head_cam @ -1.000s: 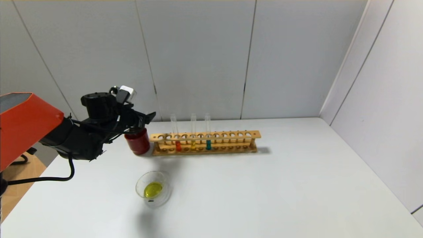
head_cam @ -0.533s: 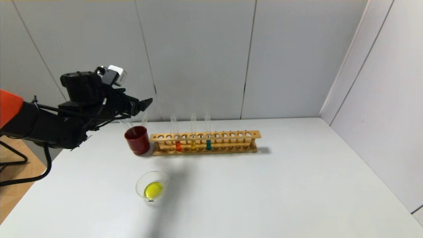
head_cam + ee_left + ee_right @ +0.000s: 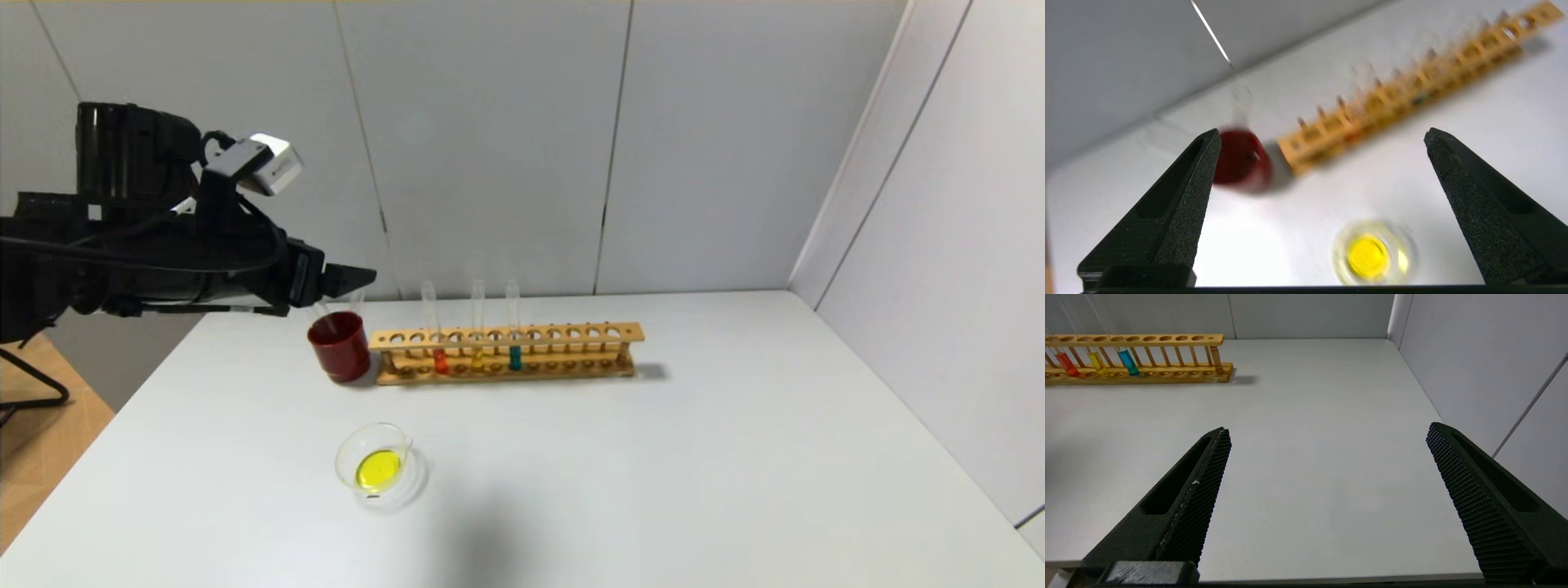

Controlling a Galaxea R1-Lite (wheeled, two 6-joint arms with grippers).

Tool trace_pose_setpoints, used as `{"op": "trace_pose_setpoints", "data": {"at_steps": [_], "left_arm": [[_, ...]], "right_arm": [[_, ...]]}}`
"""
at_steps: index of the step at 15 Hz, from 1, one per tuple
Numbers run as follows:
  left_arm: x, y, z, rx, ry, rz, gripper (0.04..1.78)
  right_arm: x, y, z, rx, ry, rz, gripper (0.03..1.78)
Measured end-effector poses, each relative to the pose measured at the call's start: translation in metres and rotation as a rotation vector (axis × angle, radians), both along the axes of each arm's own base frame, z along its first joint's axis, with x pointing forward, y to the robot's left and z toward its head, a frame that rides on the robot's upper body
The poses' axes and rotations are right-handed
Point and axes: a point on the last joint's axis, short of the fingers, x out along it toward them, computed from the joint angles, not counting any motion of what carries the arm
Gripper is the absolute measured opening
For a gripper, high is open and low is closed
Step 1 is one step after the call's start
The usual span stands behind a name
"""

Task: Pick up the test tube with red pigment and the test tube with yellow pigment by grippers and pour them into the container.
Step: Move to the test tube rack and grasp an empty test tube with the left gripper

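The white table (image 3: 653,457) stretches below the left gripper (image 3: 1323,134), whose fingers are spread wide around nothing. Ahead of its tips stands the wooden rack (image 3: 506,351), holding the test tube with red pigment (image 3: 440,359); the container (image 3: 374,465), pooled yellow, sits beneath. The right gripper (image 3: 1327,433) gapes empty too.

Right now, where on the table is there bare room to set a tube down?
The widest bare patch is the table to the right of the wooden rack. A narrower strip lies between the rack and the container. It is crowded around the red cup, which sits against the rack's left end.
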Motion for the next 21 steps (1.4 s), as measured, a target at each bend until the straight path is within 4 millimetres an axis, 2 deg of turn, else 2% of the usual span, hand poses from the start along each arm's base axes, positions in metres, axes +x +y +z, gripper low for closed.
{"op": "trace_pose_setpoints", "data": {"at_steps": [5,10,15,21], "left_arm": [[-0.032,-0.019,-0.021,-0.101,0.08,-0.028,1.75],[-0.04,-0.027,-0.042,-0.15,0.008,0.005,1.75],[-0.027,-0.033,-0.056,-0.151,0.048,0.006,1.75],[0.013,-0.048,-0.084,-0.158,0.026,-0.004,1.75]], "right_arm": [[0.0,0.0,0.0,0.0,0.0,0.0,1.75],[0.0,0.0,0.0,0.0,0.0,-0.001,1.75],[0.0,0.0,0.0,0.0,0.0,-0.001,1.75],[0.0,0.0,0.0,0.0,0.0,-0.001,1.75]]}}
